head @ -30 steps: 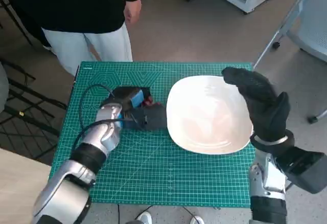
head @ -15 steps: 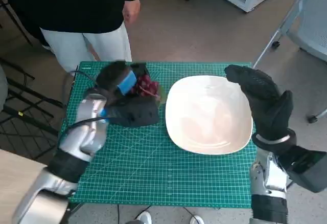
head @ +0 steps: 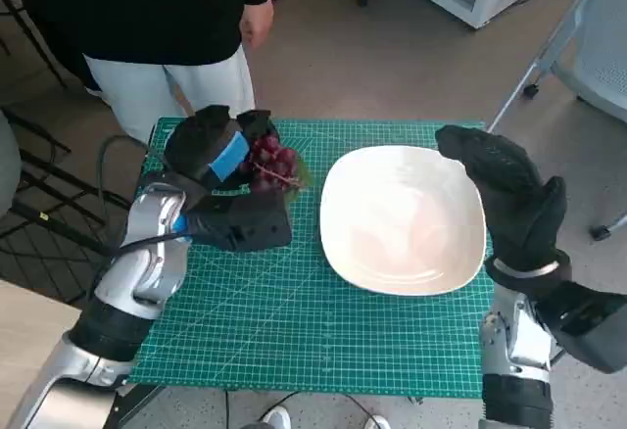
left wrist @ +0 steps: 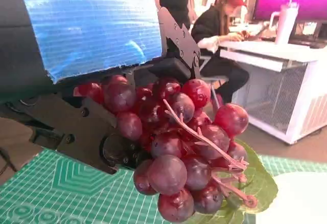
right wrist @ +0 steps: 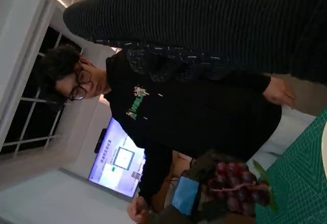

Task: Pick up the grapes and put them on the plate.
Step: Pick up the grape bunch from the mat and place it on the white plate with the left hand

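- Left robot hand [head: 217, 155], black with blue tape on its back, grips the grapes [head: 270, 164]; bunch is lifted off the surface, over the far left part of the green mat [head: 294, 331].
- Left wrist view: grapes [left wrist: 179, 142] sit right under the taped back of the left robot hand [left wrist: 92, 55], black fingers [left wrist: 76, 132] wrapped along one side of the bunch, pink stem and a green leaf [left wrist: 255, 183] sticking out on the free side.
- Grapes hang just beside the plate [head: 403, 219], near its left rim, not over it and not touching it.
- Right robot hand [head: 509, 204] in the black knitted glove is raised over the right edge of the plate, fingers stretched and apart, holding nothing.
- Right wrist view: grapes [right wrist: 237, 185] and the blue tape of the left robot hand [right wrist: 185, 196] show low in the picture, well apart from the glove [right wrist: 204, 24].
- Person [head: 167, 27] in a black top and pale trousers stands at the far side of the surface.
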Tool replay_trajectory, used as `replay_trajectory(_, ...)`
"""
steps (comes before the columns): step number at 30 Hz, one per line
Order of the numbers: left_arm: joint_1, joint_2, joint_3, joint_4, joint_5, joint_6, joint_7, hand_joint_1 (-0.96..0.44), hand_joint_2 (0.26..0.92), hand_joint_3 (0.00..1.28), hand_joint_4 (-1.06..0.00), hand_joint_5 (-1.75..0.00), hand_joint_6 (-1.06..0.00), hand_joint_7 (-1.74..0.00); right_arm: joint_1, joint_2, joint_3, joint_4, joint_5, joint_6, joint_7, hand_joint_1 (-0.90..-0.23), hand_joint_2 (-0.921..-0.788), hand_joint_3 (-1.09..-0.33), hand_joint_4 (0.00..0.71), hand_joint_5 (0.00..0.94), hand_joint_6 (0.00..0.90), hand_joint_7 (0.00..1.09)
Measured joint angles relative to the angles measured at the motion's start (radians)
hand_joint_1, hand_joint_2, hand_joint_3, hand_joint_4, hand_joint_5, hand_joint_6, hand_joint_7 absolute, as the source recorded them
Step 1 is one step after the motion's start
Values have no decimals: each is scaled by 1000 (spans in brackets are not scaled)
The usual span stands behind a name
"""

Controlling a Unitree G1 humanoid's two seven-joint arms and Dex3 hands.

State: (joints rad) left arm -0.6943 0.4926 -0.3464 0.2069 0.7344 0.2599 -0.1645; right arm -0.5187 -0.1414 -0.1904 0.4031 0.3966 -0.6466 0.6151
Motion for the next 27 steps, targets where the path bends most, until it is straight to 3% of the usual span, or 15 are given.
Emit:
replay_trajectory(7,1,-24,-3,-86,16,44,-59,2,921,118,-628,-1353,-599,-1062,0,-1,-5,3,5,-2,5,-520,-921,-549,209,7,-1,382)
replay_trajectory(16,-12,-72,-32,-184,19,38,-124,2,921,120,-613,-1382,-615,-1035,0,-13,-21,4,32,-4,15,-519,-921,-541,213,7,-1,377)
replay_trajectory(20,-30,-103,-52,-193,19,26,-141,2,921,121,-596,-1319,-612,-1130,2,-15,-27,4,33,-8,15,-520,-921,-540,214,7,0,373)
replay_trajectory(27,-83,-163,-96,-167,34,-23,-143,5,921,150,-547,-1464,-622,-1019,20,-17,-38,-7,32,-11,15,-522,-921,-540,212,5,1,370)
